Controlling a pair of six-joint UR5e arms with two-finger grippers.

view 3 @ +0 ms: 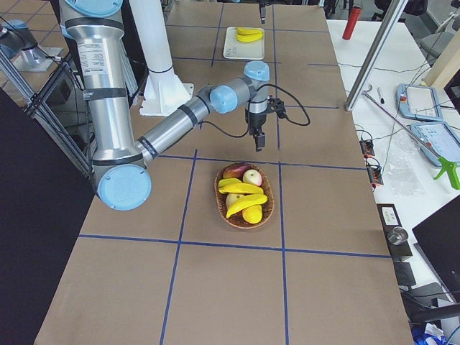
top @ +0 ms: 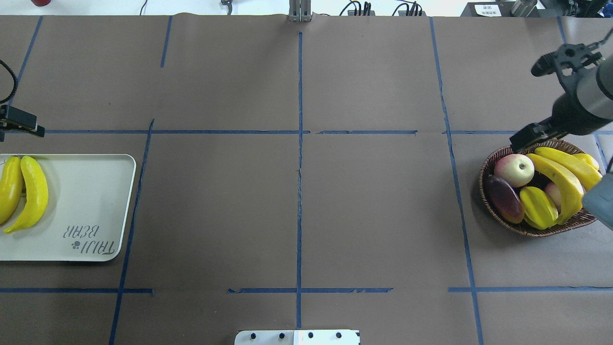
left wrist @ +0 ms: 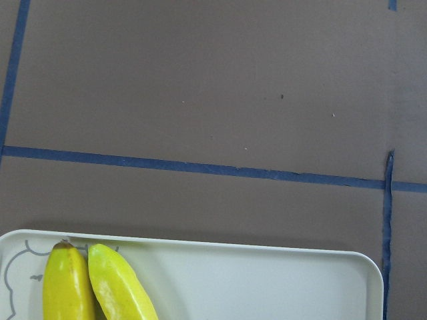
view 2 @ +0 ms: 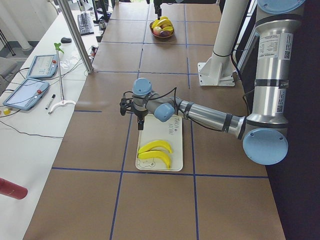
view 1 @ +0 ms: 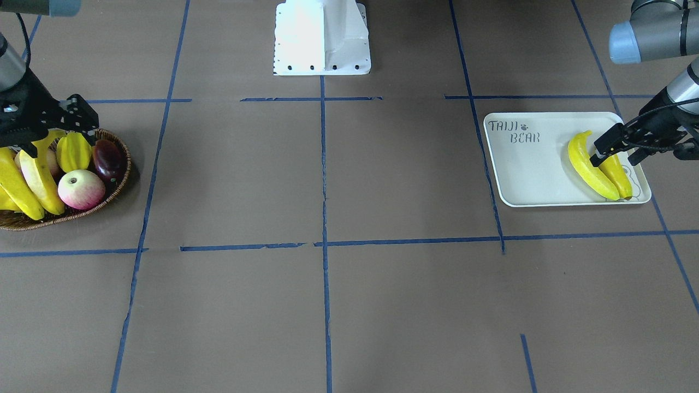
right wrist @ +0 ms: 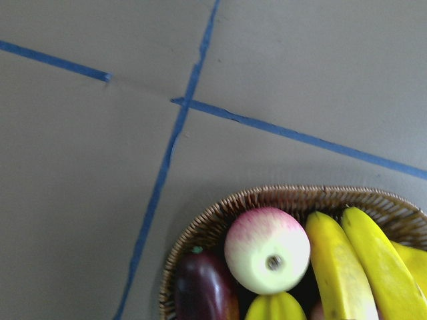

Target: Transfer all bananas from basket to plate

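Two bananas (view 1: 590, 169) (top: 33, 191) lie side by side on the cream plate (view 1: 529, 169) (top: 81, 201) lettered TAIJI BEAR. My left gripper (view 1: 620, 150) hovers open just above their upper ends, holding nothing. The wicker basket (view 1: 117, 188) (top: 488, 163) holds more bananas (view 1: 41, 180) (top: 560, 182) (right wrist: 340, 267) among other fruit. Over the basket hangs my right gripper (view 1: 52, 128) (top: 527, 138), open and empty, above the bananas' tips.
In the basket also sit a red-green apple (view 1: 81, 188), a dark purple fruit (view 1: 108, 159) and a ribbed starfruit (view 1: 73, 152). The white robot base (view 1: 322, 38) stands mid-table at the robot's edge. Blue tape lines cross the brown tabletop.
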